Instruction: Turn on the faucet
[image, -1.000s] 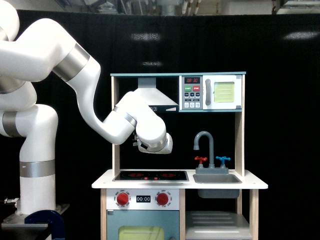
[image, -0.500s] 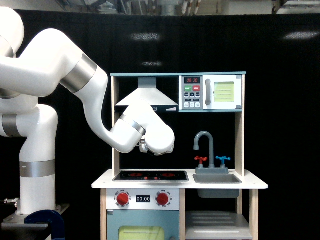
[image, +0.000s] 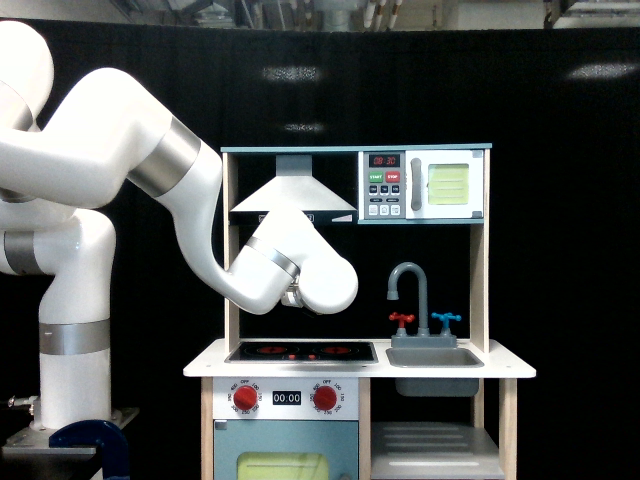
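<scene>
A toy kitchen (image: 360, 372) with a white counter stands before a black curtain (image: 560, 200). At the counter's right, behind a grey sink (image: 434, 357), rises one grey curved faucet (image: 410, 285) with two cross handles, one red (image: 402, 320), one blue (image: 445, 320). Two red knobs (image: 245, 398) sit below. One white arm (image: 300, 275) hovers left of the faucet, apart; its gripper is hidden, so its state cannot be told.

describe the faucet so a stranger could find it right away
On the toy kitchen, look under the microwave at the grey sink on the exterior view's right. The faucet rises behind it: a grey cane-shaped spout with red and blue cross handles, unlike the round red oven knobs.
</scene>
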